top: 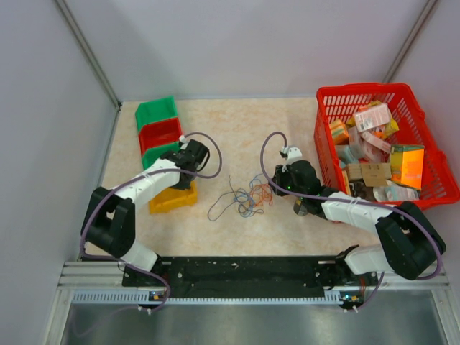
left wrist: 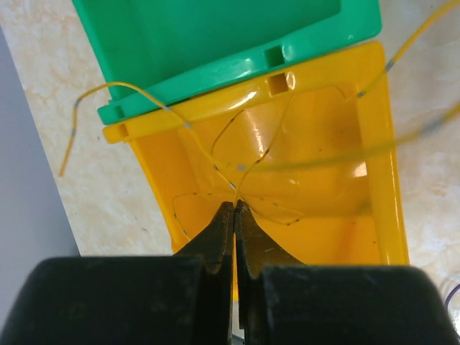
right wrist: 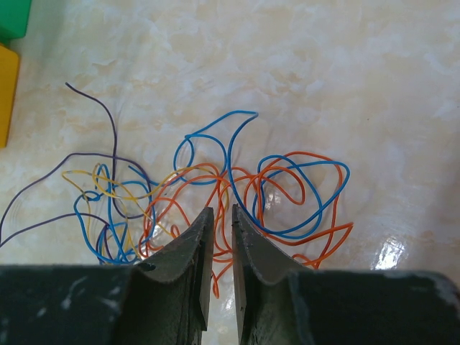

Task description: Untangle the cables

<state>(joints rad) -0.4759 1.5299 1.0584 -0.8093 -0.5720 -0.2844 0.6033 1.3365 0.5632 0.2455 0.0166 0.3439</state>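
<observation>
Left gripper [left wrist: 235,207] has its two dark fingers pressed together at the tips, pinching a hair-thin yellow cable [left wrist: 136,88]. From the pinch the strand rises in two runs: one arches up to the left, over the lip of the green bin [left wrist: 215,36], and ends above the table; the other sweeps right, across the far wall of the yellow bin [left wrist: 382,180]. The gripper hangs over the open mouth of that yellow bin, whose glossy floor mirrors the strand. In the overhead view the yellow bin is the nearest in a row of bins, with a green one, a red bin [top: 159,134] and another green one behind it.

Right gripper [right wrist: 221,212] has its fingers a narrow slit apart, with nothing clamped between them that I can make out. It is low over the rest of the cables [top: 246,195], a loose tangle of blue, orange, yellow and purple loops lying on the marbled table [top: 237,129], between the two arms. A purple strand [right wrist: 113,129] trails out from the tangle toward the bins. Beyond the right arm stands a red basket [top: 366,88] filled with packets.
</observation>
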